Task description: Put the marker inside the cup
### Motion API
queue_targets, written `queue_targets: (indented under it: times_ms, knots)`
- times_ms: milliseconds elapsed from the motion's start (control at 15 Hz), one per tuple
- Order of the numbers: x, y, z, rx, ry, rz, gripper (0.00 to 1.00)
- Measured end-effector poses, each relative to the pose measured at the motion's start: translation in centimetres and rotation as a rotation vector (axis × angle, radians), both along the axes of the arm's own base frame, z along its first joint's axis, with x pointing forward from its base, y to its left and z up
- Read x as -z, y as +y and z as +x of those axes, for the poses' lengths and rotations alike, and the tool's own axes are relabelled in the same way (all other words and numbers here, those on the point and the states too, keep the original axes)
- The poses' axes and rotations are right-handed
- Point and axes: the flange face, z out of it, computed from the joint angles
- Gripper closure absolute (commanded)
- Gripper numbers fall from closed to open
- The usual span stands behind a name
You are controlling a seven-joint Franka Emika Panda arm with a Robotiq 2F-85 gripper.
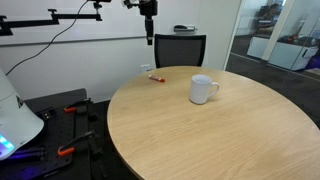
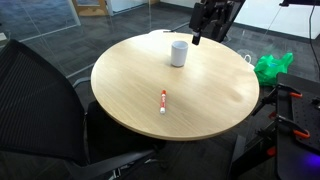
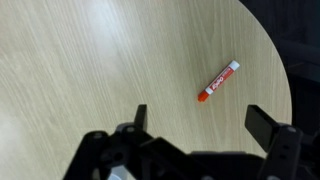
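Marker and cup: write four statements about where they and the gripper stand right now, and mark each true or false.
1. The marker lies flat on the table, outside the cup. True.
2. The gripper is shut on the marker. False: it is open and empty, and in the wrist view the marker lies on the wood beyond it.
3. The cup stands upright. True.
4. The marker leans against the cup. False: they are well apart, with bare tabletop between them in both exterior views.
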Motion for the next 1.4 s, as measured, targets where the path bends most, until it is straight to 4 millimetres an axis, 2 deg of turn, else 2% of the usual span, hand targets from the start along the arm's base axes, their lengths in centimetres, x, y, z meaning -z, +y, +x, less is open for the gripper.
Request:
queue_targets:
  times_ms: [200, 533, 800, 1133, 1400]
  knots:
    - [1.6, 2.0, 0.8, 0.069, -0.065, -0.015, 0.00]
    - [5.7, 5.9, 0.8, 0.222, -0.050, -0.065, 0.00]
    - [8.6, 8.3, 1.9, 0.276, -0.090, -0.022, 0.00]
    - [12.8, 8.3, 3.8, 0.361, -0.204, 0.081, 0.00]
    - [16.6, 8.3, 4.5, 0.424, -0.187, 0.109, 0.00]
